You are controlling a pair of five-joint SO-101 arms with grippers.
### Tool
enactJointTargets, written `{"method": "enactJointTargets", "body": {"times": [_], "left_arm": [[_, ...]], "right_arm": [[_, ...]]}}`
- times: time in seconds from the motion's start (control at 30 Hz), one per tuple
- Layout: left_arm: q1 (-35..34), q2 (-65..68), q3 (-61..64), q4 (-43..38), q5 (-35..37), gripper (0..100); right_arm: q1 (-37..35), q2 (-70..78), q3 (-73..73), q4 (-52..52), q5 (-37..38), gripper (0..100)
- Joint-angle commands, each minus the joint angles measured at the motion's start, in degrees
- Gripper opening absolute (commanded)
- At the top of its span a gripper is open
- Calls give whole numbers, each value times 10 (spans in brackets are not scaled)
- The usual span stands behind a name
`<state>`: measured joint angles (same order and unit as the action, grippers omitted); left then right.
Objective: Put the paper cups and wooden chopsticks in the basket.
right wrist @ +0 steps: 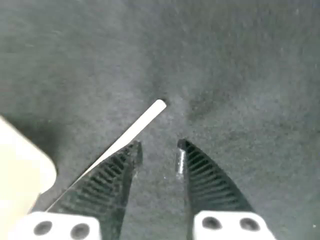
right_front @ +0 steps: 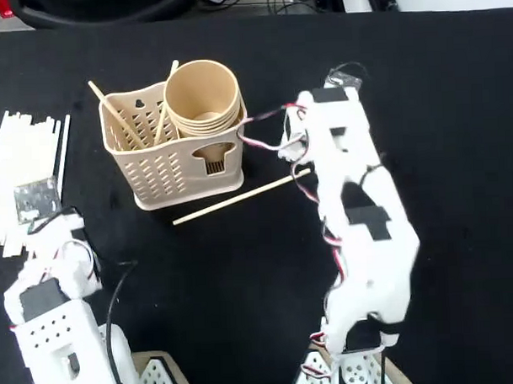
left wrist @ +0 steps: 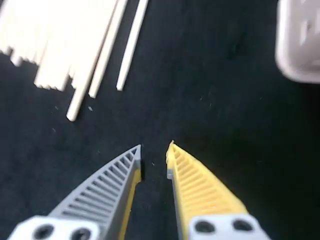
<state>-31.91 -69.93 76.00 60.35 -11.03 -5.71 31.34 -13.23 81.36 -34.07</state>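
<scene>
A black bench [right_front: 456,109] seen from above. Near its middle stands a cream slotted basket [right_front: 167,166]. A stack of paper cups [right_front: 201,97] sits upright in one side of it, and two wooden chopsticks [right_front: 119,117] lean in the other side, their ends sticking up above the rim.

One loose chopstick [right_front: 240,198] lies flat on the bench just in front of the basket, slanting away from it toward my right arm [right_front: 358,205]. My right fingers [right wrist: 187,157] hang low over that chopstick's far end. They are parted and grip nothing; the stick runs alongside one finger, with its tip just ahead of the gap.

My left arm [right_front: 49,292] is at the near left corner. My left fingers [left wrist: 177,162], one grey and one yellow, are slightly apart and empty above bare black cloth. Just beyond them lies a loose bundle of pale sticks [left wrist: 75,40], well apart from the basket.
</scene>
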Motion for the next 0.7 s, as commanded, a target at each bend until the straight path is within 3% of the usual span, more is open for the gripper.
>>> {"method": "enactJointTargets", "body": {"times": [0.0, 0.17, 0.33, 0.5, 0.67], "left_arm": [[-36, -3, 40, -49, -4, 95], [-54, -3, 52, -56, -4, 95], [-53, -3, 53, -56, -4, 95], [-53, -3, 53, -56, -4, 95], [-53, -3, 53, -56, -4, 95]], "right_arm": [[-14, 64, -131, 55, -40, 124], [-5, 148, -270, 110, -193, 124], [-6, 212, -377, 151, -225, 124], [11, 273, -440, 150, -311, 124], [17, 320, -499, 164, -322, 124]]}}
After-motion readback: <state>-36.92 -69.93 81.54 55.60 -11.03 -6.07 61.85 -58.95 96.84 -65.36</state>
